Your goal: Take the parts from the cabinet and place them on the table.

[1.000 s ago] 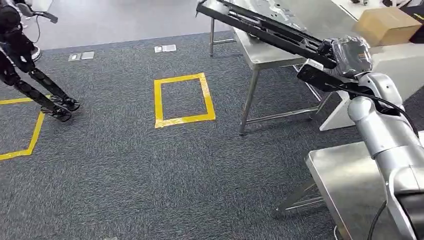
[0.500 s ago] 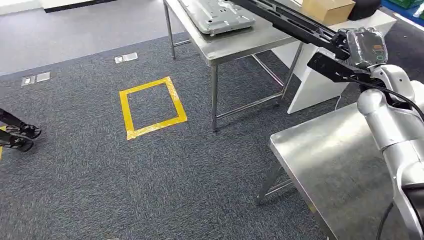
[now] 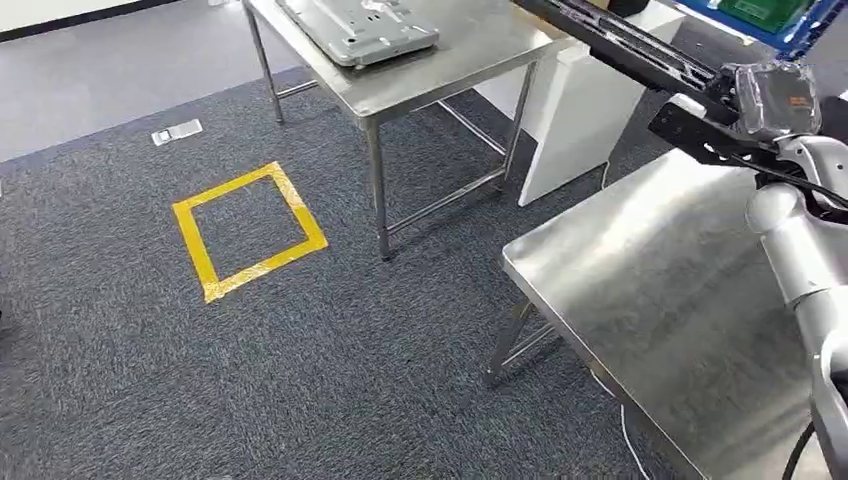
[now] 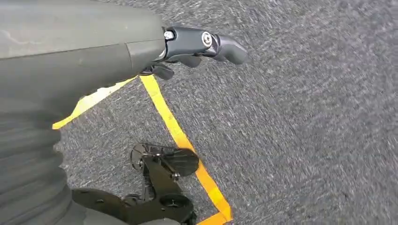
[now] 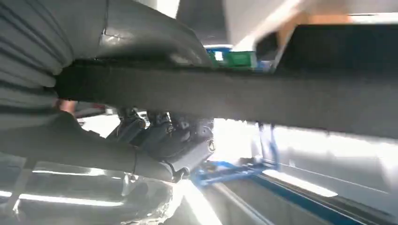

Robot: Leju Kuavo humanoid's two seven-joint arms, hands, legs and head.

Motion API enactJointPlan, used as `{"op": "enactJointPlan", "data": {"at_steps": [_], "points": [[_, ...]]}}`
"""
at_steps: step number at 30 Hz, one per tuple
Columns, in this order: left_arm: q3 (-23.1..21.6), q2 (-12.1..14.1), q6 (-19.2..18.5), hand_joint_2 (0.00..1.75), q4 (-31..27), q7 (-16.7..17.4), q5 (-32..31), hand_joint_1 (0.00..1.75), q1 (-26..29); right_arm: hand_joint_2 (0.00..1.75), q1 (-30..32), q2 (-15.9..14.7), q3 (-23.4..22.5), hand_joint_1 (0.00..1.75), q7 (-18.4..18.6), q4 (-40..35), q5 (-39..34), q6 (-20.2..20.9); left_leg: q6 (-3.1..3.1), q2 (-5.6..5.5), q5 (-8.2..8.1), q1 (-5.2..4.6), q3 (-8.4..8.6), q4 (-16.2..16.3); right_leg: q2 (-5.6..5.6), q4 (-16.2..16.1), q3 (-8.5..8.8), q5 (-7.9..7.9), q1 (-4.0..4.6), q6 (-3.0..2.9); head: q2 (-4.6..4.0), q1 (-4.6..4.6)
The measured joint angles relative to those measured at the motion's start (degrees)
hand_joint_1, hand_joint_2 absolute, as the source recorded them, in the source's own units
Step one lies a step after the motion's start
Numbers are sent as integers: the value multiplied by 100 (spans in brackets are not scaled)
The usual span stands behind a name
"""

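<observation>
- The right hand point(image 3: 765, 100) grips a long black part point(image 3: 625, 45), which juts out past its fingers point(image 5: 164, 138) above a steel table point(image 3: 640, 270).
- The left hand point(image 4: 197, 47) holds nothing, fingers loosely apart over carpet point(image 4: 305, 117).

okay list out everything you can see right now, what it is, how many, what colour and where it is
steel tables: two, silver; one near on the right, one farther back.
metal panel: one, grey, lying on the far table.
long part: one, black, held up in the right hand over the near table.
tape square: one, yellow, on the carpet to the left.
floor plate: one, silver, set in the carpet beyond the square.
white cabinet: one, behind the far table.
carpet: dark grey, all over the floor.
right hand: grips the long part.
left hand: hangs over the carpet, holds nothing.
</observation>
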Motion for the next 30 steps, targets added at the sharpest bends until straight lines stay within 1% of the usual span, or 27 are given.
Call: {"op": "enactJointPlan", "data": {"at_steps": [1,2,3,4,6,7,8,9,10,12,13,14,15,16,17,18,19,21,22,23,24,25,26,27,28,29,30], "points": [[4,0,-2,175,0,-7,0,0,-1,175,-8,-13,-11,169,2,16,0,0,-6,70,-3,2,1,2,-77,-535,302,170,-10,56,0,0],[9,-11,-18,175,0,-15,0,0,-1,175,-29,-15,-28,169,2,33,0,-4,-30,150,-15,-8,11,14,-325,-1186,676,344,-21,99,0,0],[22,0,-39,175,-2,-26,4,0,-3,175,-75,-13,-41,169,17,46,2,-9,-71,203,-45,-79,-7,39,-552,-1430,833,340,39,61,0,26],[26,-7,-55,175,0,-42,7,0,-2,175,-84,7,-50,169,35,59,0,-22,-102,257,-45,-96,-4,37,-428,-1421,830,385,72,-5,0,-7],[31,-7,-105,175,0,-55,9,0,-7,175,-82,-26,-76,169,63,134,9,-39,-144,396,-43,-101,20,26,-295,-1407,753,394,48,-59,0,-31],[35,-7,-116,175,0,-61,15,0,-14,175,-88,-61,-83,169,85,177,11,-44,-160,455,-60,-96,4,68,-228,-1410,755,429,-2,-107,0,-31],[46,-7,-131,175,0,-66,15,0,-15,175,-91,-63,-96,169,98,201,28,-46,-214,279,-124,-52,-26,120,-161,-1413,760,441,-52,-125,0,-39],[65,-4,-151,175,0,-70,15,0,-14,175,-98,-66,-118,169,114,221,42,-52,-242,-28,-274,-20,-86,301,-110,-1412,755,451,-60,-143,0,-39],[79,-7,-164,175,0,-74,15,0,-3,175,-97,-63,-138,169,149,241,50,-74,-262,-211,-534,-9,-278,743,-37,-1413,749,462,-54,-174,0,-42],[105,-7,-201,175,0,-118,37,0,17,175,-74,-46,-162,169,186,278,70,-116,-278,-291,-873,-9,-697,1609,113,-1412,736,477,-28,-196,0,-44],[129,-7,-225,175,0,-162,57,0,19,175,-56,-39,-168,169,208,300,101,-127,-268,-293,-894,-10,-840,1855,197,-1412,735,477,-13,-197,0,-46],[149,-9,-247,175,0,-212,72,0,18,175,-37,-46,-186,169,231,330,127,-133,-241,-300,-784,-11,-846,1810,283,-1411,736,480,3,-201,0,-41],[170,-9,-282,175,0,-275,116,0,18,175,-24,-61,-205,169,249,358,172,-133,-205,-325,-565,-11,-732,1509,363,-1410,736,488,16,-213,0,-42],[181,-9,-291,175,0,-337,142,0,18,175,-22,-74,-219,169,273,378,206,-136,-160,-391,-316,-15,-525,1059,432,-1411,736,490,25,-212,0,-41],[212,-7,-286,175,0,-413,195,0,18,175,-23,-83,-229,169,302,400,238,-144,-99,-565,-65,-21,-261,525,508,-1411,736,493,25,-209,0,-41],[262,6,-269,175,0,-481,234,0,14,175,-19,-87,-245,169,343,420,273,-168,-18,-921,-33,-12,-97,197,569,-1409,731,495,2,-204,0,-35],[304,11,-269,175,0,-527,245,0,15,175,-45,-98,-260,169,385,448,317,-192,-19,-897,-47,-4,-55,128,620,-1401,701,508,64,-182,0,-17],[343,13,-306,175,0,-594,277,0,4,175,-10,-142,-299,169,448,494,374,-221,-9,-764,-50,-56,-44,130,753,-1428,671,544,-14,-123,0,-59],[356,20,-332,175,-2,-610,291,0,-5,175,2,-183,-321,169,461,503,393,-223,6,-701,-33,-64,-31,99,814,-1454,659,567,-7,-85,0,-61],[363,15,-345,175,-2,-623,291,0,-9,175,15,-238,-334,169,463,512,409,-225,32,-590,47,28,10,-33,734,-1403,591,548,48,-87,0,-51],[374,20,-345,175,-2,-638,291,0,-14,175,6,-278,-343,169,463,527,411,-232,56,-527,69,2,26,-64,400,-1222,474,434,69,-122,0,-52],[396,22,-348,175,-2,-640,293,0,-15,175,-1,-271,-347,169,463,538,413,-238,60,-474,73,-5,9,-63,195,-901,326,270,66,-152,0,-4],[418,22,-352,175,-2,-640,293,0,-14,175,0,-273,-352,169,466,549,411,-254,64,-388,67,-12,5,-63,95,-432,114,76,42,-158,0,9],[422,20,-352,175,-2,-640,293,0,-2,175,20,-267,-352,169,463,562,409,-254,61,-281,62,-16,2,-61,56,62,-121,-104,14,-145,0,2],[424,20,-352,175,-2,-640,293,0,-2,175,45,-262,-352,169,466,582,409,-256,60,-192,61,-17,-8,-59,41,372,-258,-184,-4,-99,0,13],[431,17,-352,175,-2,-640,293,0,-2,175,66,-262,-352,169,466,601,411,-256,53,-111,57,-15,-8,-58,27,344,-237,-148,-32,-36,0,11],[437,15,-352,175,-2,-640,293,0,-2,175,73,-264,-352,169,466,612,415,-256,34,-33,45,-8,-7,-52,-2,55,-60,-25,-65,44,0,9]]}}
